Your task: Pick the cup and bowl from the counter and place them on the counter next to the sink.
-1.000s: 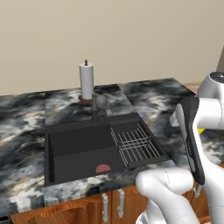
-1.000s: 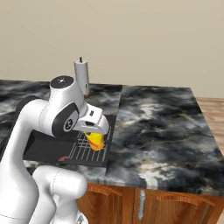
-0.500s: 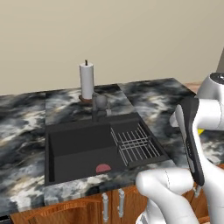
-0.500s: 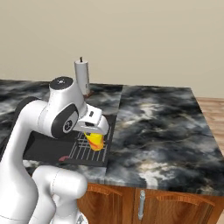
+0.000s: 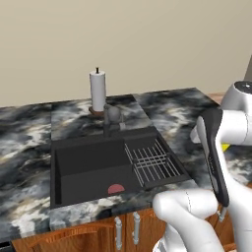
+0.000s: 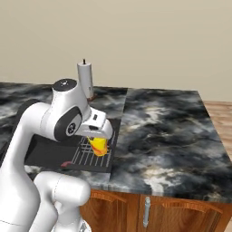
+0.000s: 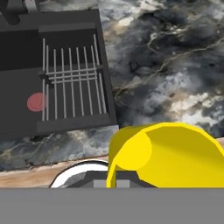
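one yellow cup (image 7: 164, 155) sits gripped in the closed hand (image 6: 100, 141), tilted so its open mouth faces the hand camera and its inner bottom shows as a lighter disc. in the right base view the cup (image 6: 99, 145) hangs under the white wrist, raised above the wire rack (image 6: 93, 154) at the near right end of the sink (image 6: 50, 152); in the left base view a sliver of yellow (image 5: 224, 146) shows behind the forearm. below the cup in the hand view lie the rack (image 7: 72, 83), the dark basin with a small red patch (image 7: 36, 101) on its floor, and the marble worktop (image 7: 175, 65) beside the sink. further out, the faucet (image 5: 111, 118) stands at the back rim of the sink, with a paper towel roll (image 5: 98, 91) upright just behind it. wooden cabinets (image 6: 154, 210) run under the worktop.
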Tool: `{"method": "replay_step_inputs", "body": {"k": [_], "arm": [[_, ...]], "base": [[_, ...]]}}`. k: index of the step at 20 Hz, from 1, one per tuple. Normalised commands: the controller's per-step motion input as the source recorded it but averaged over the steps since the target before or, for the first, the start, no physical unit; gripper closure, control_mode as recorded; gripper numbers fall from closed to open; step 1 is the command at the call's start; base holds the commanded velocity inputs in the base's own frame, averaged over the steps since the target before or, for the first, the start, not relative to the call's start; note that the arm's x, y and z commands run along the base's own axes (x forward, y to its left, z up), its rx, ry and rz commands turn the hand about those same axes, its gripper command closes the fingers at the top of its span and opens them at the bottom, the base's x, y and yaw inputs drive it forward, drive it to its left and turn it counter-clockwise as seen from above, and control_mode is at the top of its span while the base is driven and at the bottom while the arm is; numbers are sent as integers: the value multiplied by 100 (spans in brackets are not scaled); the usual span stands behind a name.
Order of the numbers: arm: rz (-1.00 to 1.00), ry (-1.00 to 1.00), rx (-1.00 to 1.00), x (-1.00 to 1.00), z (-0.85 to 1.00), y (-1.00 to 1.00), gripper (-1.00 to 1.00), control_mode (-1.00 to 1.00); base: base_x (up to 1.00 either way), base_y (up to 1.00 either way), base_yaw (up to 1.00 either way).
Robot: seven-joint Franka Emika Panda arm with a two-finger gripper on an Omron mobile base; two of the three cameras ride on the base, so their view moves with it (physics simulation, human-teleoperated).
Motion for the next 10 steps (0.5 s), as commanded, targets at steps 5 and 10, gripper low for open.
{"method": "replay_step_inputs", "body": {"k": [5,10], "arm": [[10,1,0,55,-1,-1,100,-100],[11,-1,0,56,-9,-15,100,-100]], "base": [[0,0,0],[0,0,0]]}}
